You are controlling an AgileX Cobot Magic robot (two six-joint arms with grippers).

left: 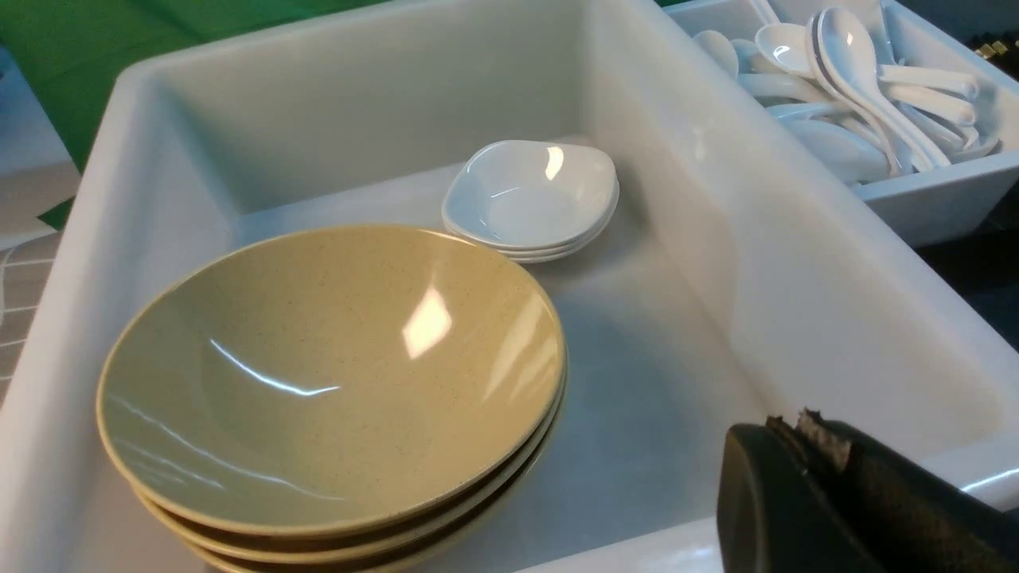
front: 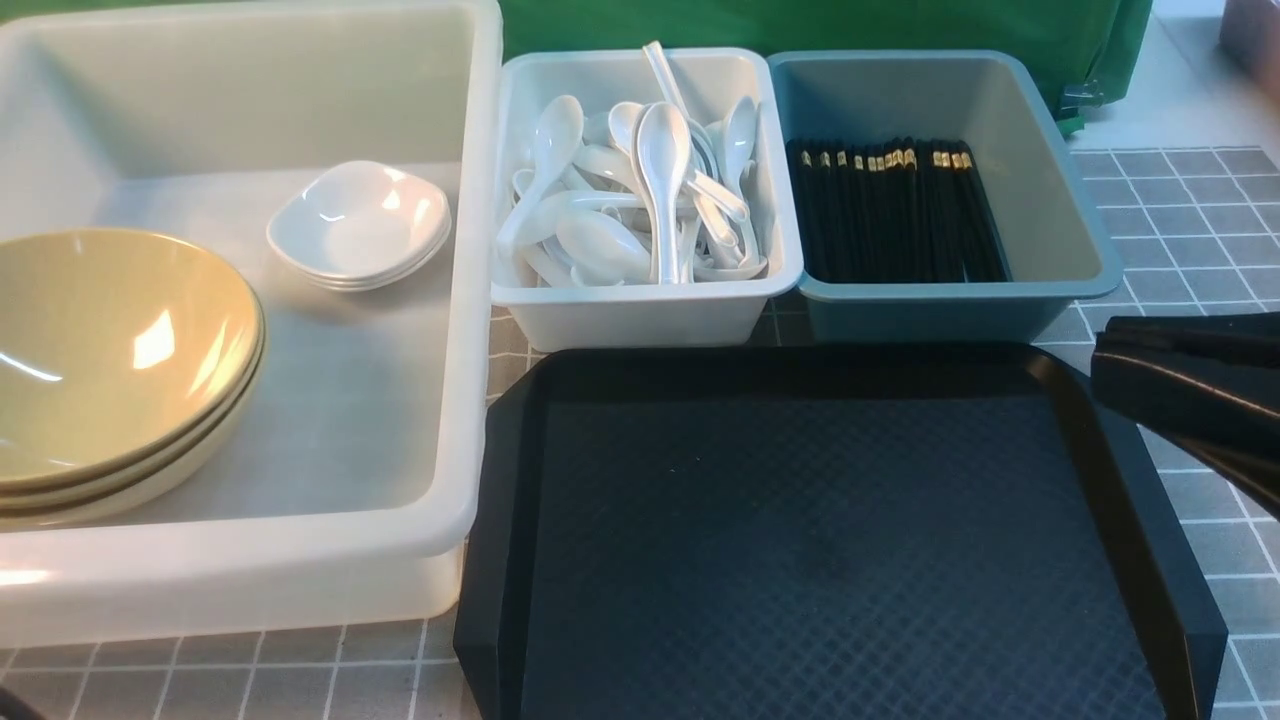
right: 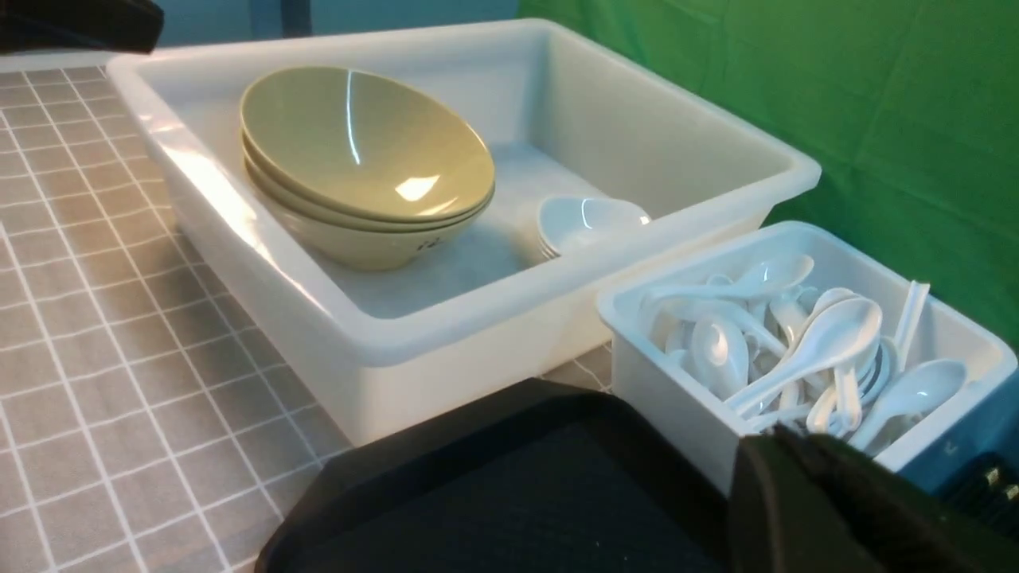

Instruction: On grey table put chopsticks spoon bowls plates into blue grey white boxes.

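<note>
Grey table (front: 1200, 200) carries 3 boxes (front: 480, 300) and black tray (front: 800, 540).

Glossy olive bowls (front: 110, 350); matt textured black tray (front: 830, 560).
</note>
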